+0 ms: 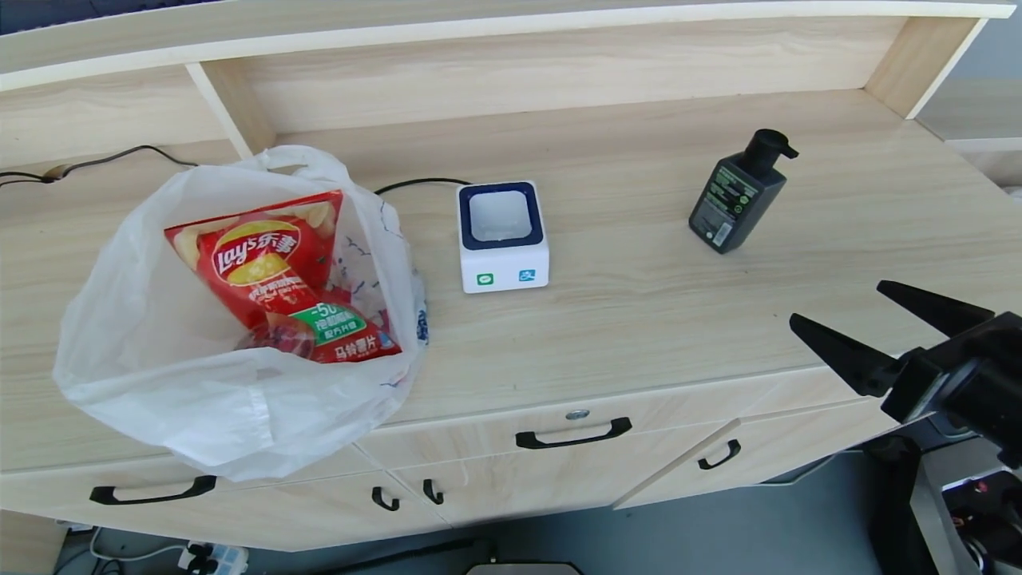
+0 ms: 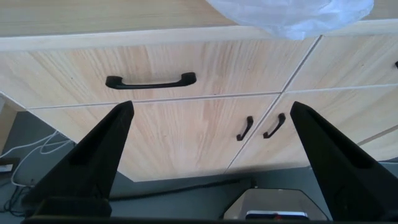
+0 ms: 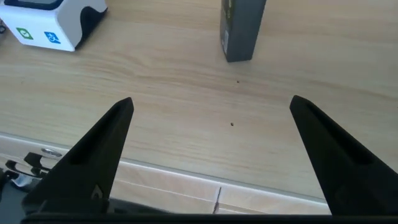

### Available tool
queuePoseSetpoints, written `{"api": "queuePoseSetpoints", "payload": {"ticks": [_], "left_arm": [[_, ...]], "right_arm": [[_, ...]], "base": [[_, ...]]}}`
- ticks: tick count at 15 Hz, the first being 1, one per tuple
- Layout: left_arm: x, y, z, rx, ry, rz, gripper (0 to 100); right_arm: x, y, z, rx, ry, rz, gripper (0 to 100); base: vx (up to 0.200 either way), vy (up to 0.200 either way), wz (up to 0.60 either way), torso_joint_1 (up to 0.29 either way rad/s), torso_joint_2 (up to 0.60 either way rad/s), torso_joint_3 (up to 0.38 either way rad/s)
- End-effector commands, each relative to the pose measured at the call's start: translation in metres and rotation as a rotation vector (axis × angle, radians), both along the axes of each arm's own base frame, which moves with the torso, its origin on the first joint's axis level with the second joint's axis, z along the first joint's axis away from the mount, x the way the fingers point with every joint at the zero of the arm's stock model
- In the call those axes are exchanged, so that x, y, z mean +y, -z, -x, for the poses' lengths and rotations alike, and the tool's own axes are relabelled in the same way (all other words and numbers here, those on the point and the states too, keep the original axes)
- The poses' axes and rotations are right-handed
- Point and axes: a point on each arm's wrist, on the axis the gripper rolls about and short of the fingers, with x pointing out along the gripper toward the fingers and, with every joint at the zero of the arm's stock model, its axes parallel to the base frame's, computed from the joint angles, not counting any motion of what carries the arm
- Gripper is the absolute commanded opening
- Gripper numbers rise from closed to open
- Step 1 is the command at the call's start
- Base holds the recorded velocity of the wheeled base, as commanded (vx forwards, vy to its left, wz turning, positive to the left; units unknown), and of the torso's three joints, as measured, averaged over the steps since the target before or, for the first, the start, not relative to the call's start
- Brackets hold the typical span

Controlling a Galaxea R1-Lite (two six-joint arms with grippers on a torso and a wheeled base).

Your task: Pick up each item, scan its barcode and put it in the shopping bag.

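Observation:
A dark pump bottle [image 1: 736, 196] stands upright on the wooden counter [image 1: 639, 303], right of the white barcode scanner [image 1: 501, 236]. The white shopping bag [image 1: 231, 319] lies open at the counter's left with a red chips packet [image 1: 275, 275] inside. My right gripper [image 1: 858, 323] is open and empty near the counter's front right edge, short of the bottle [image 3: 241, 30]; the scanner [image 3: 48, 23] lies off to its side. My left gripper [image 2: 211, 112] is open and empty, below the counter's front edge, facing the drawers, with the bag's underside [image 2: 292, 15] overhanging above.
A black cable [image 1: 415, 185] runs from the scanner leftward behind the bag, and another cable [image 1: 96, 162] lies at the far left. Drawer handles [image 1: 573, 436] line the counter front. A raised back shelf and a side panel [image 1: 918, 64] bound the counter.

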Motion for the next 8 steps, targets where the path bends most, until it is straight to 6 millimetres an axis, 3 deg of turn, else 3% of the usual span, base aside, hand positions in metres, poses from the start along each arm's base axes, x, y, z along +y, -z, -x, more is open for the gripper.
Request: {"api": "queuePoseSetpoints", "payload": {"ticks": [1, 4, 8], "left_arm": [[0.000, 0.000, 0.000, -0.001, 0.000, 0.001, 100], [0.000, 0.000, 0.000, -0.001, 0.000, 0.000, 100], [0.000, 0.000, 0.000, -0.003, 0.000, 0.001, 100]], "right_arm": [[0.015, -0.004, -0.029, -0.024, -0.035, -0.013, 100], [0.030, -0.001, -0.070, -0.033, -0.047, -0.047, 100], [0.046, 0.003, -0.127, -0.169, -0.050, -0.097, 100]], "base": [[0.000, 0.000, 0.00, 0.000, 0.00, 0.000], [0.000, 0.000, 0.00, 0.000, 0.00, 0.000], [0.000, 0.000, 0.00, 0.000, 0.00, 0.000]]}}
